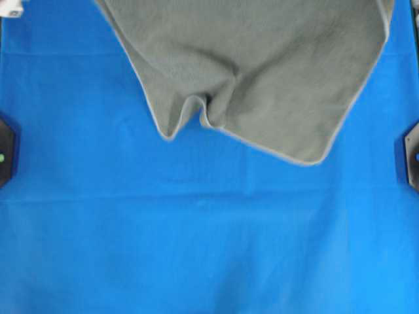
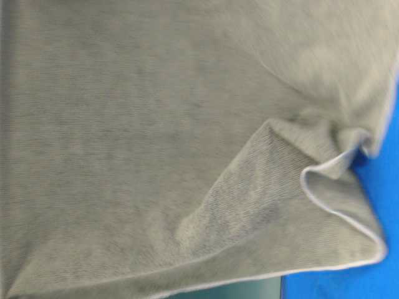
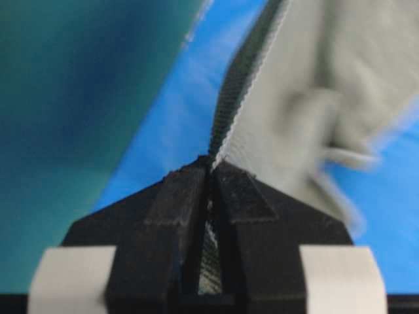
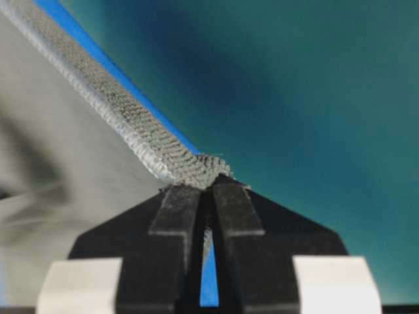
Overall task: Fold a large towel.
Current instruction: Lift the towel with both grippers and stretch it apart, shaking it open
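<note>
The towel (image 1: 262, 72) hangs over the far half of the blue counter (image 1: 196, 248), its near edge sagging loose. The left pincer (image 3: 211, 163) and right pincer (image 4: 209, 180) are each clamped on the hem, so the cloth stretches between them.

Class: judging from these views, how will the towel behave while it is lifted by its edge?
Probably floppy: the towel sags into a fold between the grips. Likely not slippery: the left gripper and right gripper pinch its terry edge.
</note>
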{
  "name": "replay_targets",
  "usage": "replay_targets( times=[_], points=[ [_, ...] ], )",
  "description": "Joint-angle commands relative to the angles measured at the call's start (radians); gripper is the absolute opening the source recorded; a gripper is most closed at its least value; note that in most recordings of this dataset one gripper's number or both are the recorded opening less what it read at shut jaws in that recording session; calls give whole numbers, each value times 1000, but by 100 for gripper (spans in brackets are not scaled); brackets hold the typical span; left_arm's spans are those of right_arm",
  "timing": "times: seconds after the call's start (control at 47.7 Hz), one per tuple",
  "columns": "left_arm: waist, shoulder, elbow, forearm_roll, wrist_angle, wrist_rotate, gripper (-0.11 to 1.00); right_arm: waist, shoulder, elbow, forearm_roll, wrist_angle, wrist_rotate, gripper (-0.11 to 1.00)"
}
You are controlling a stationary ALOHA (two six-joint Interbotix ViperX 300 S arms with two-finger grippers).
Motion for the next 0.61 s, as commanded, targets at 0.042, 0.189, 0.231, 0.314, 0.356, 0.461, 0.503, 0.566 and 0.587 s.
replay_targets(
  times=[0.042,0.189,0.231,0.314,0.356,0.461,0.503,0.566,0.587],
  points=[
    [-115,-25,-83,-3,167,-55,1,152,-6,-91,81,41,11,1],
    [-324,-63,-104,-5,235,-189,1,368,-5,-129,150,-2,43,1],
    [-391,-75,-106,-5,233,-227,1,428,-3,-138,156,-28,57,1],
    [-528,-92,-129,-5,233,-314,1,552,0,-166,153,-103,81,1],
    [-574,-95,-146,-3,233,-350,1,595,6,-178,146,-143,84,1],
    [-652,-92,-209,-2,229,-419,1,673,23,-221,109,-242,84,1],
    [-663,-87,-230,-2,227,-433,1,686,26,-236,94,-265,86,1],
    [-664,-74,-268,-2,230,-448,1,689,34,-255,77,-285,86,1],
    [-663,-69,-281,-2,232,-451,1,689,35,-261,71,-290,86,1]
  ],
)
